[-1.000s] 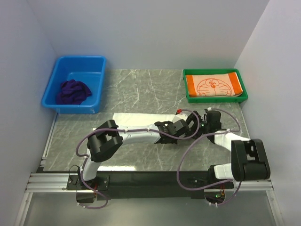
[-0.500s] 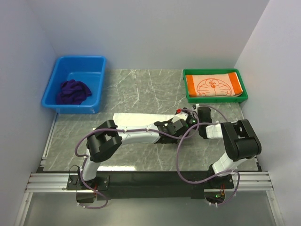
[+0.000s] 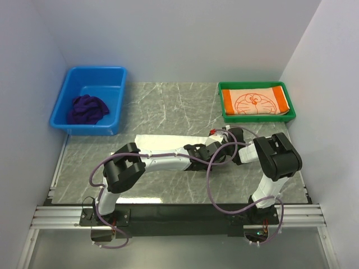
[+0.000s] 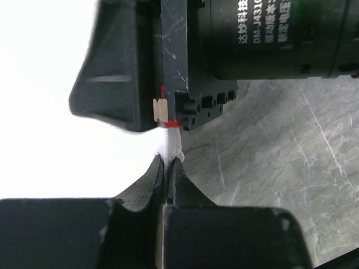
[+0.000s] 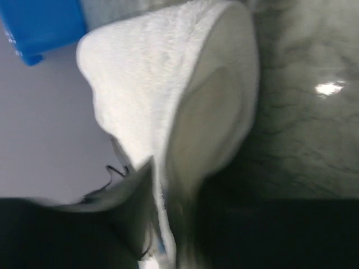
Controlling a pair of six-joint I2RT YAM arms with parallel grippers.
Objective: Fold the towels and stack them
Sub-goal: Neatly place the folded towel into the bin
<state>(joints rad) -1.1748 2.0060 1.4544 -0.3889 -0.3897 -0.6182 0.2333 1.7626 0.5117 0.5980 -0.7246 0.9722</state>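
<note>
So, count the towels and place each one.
3. Orange towel in the green tray, far right; purple towel in the blue bin, far left; white towel in the middle, partly under the left arm. Others may be hidden.

Plain little booth around a marble-look table [image 3: 168, 112], lit soft and even

Tabletop is grey-green stone pattern with pale veins running across it; back wall [image 3: 179, 39] is blank and off-white with a faint lilac tint; left wall [image 3: 22, 112] and right wall [image 3: 331, 112] are the same colour and close the table in on both sides; a silver metal rail [image 3: 56, 216] runs along the near edge; one small bright glare spot [image 5: 328, 88] sits on the stone in the right wrist view.
</note>
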